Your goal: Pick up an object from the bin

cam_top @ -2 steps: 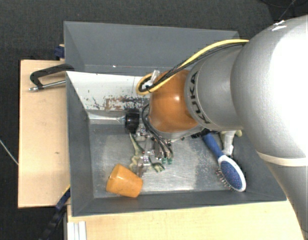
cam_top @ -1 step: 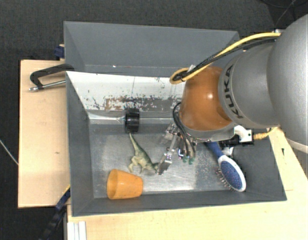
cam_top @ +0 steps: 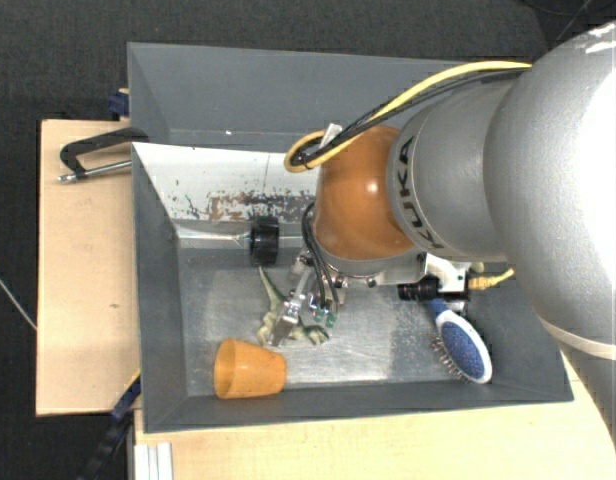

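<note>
We see the gripper (cam_top: 300,313) down in the middle of the bin (cam_top: 154,298), at a small thin green thing (cam_top: 314,334), and we cannot tell if it is open or closed. An orange cup (cam_top: 248,369) lies on its side near the front left corner. A black round thing (cam_top: 264,240) sits by the back wall, and a blue brush (cam_top: 462,349) lies near the front right corner.

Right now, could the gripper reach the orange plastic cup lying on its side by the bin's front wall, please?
Probably yes: the orange plastic cup lies alone on bare floor beside the gripper, with nothing between them, though the wall of the grey metal bin stands close by.
</note>
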`<state>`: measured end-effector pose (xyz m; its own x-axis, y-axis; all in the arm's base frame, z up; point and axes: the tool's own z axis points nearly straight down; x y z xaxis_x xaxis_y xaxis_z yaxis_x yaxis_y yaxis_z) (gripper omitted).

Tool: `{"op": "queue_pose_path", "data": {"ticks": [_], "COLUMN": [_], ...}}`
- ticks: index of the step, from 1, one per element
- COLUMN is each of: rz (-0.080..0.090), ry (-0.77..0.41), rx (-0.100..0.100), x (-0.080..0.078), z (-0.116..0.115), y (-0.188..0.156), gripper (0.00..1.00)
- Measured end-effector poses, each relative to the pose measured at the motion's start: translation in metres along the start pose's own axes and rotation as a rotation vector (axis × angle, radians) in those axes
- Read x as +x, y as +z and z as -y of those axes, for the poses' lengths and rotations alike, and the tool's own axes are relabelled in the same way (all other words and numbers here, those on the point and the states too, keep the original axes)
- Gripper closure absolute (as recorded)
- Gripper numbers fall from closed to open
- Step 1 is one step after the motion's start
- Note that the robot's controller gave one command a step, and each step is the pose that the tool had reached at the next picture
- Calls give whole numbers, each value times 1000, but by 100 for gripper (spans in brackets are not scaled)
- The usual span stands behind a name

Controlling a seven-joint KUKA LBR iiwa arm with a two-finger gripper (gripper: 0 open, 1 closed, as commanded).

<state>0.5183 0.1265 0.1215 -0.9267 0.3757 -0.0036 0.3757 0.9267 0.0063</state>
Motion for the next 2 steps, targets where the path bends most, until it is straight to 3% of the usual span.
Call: {"op": "queue_pose_path", "data": {"ticks": [1,2], "rz": [-5,7], "ry": [227,323], "rx": [2,-1], "x": [-16,1], "z": [28,16], "y": [49,48], "gripper": [0,0]}}
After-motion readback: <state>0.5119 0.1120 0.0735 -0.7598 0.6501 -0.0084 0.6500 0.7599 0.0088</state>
